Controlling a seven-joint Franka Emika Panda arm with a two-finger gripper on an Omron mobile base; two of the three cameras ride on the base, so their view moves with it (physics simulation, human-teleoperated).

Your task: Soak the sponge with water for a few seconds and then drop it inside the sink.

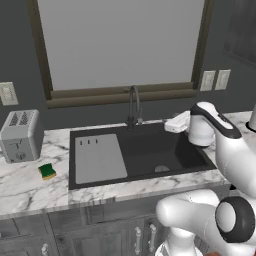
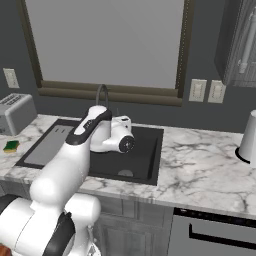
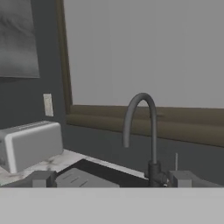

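Observation:
The sponge [image 1: 47,171], a small yellow block with a green top, lies on the white marble counter left of the sink [image 1: 150,147], in front of the toaster. It also shows at the far left as the sponge [image 2: 11,146]. My gripper [image 3: 113,178] hangs over the back right part of the dark basin, far from the sponge. It faces the dark gooseneck faucet [image 3: 142,127]. Its fingertips [image 3: 42,178] stand wide apart, open, with nothing between them. No water is in view at the faucet spout.
A silver toaster [image 1: 20,135] stands at the back left of the counter. The light grey drainboard [image 1: 99,157] fills the sink's left part. A white appliance [image 2: 248,135] stands on the counter far to the right. A window and a dark wall with outlets lie behind.

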